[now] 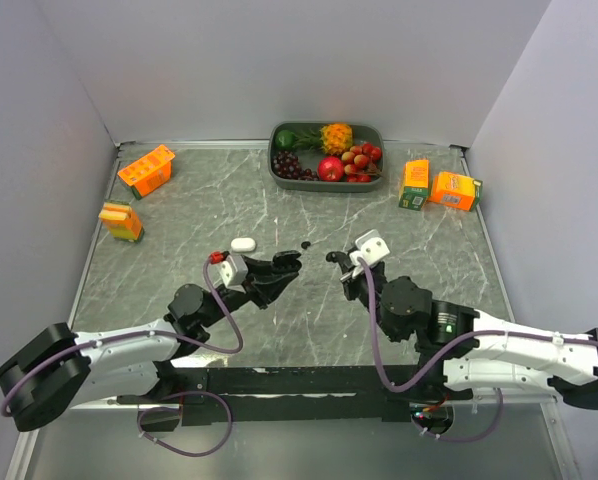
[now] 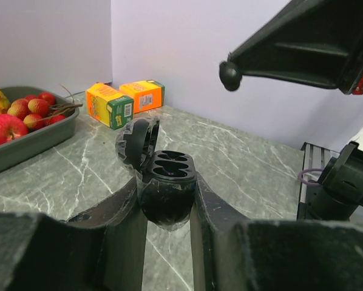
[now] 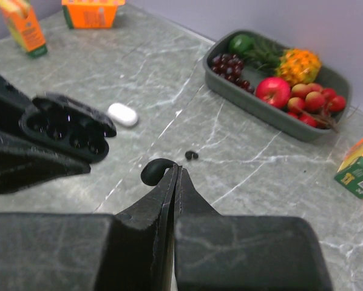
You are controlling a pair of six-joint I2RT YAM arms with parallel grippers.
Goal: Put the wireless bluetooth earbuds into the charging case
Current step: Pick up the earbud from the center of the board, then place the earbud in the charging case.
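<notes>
While the right tool (image 3: 175, 173) is pinched shut on a black earbud (image 3: 155, 171), that bud is carried at the very fingertips, clear of the worktop (image 3: 260, 163). The left tool (image 2: 166, 195) is clamped on the black charging case (image 2: 169, 170), with the lid swung open and the sockets exposed. Bud and case are held apart, nothing seated yet. Farther out, a second black earbud (image 3: 191, 155) is seen lying loose on the worktop between the tools. A white case (image 3: 122, 114) is seen beyond it, and a fruit tray (image 1: 324, 186) at the far edge. Buds are judged light, hard, glossy and slippery, easily squirted out of a pinch. Hold is best taken across the rounded body, with the seating end left free.
</notes>
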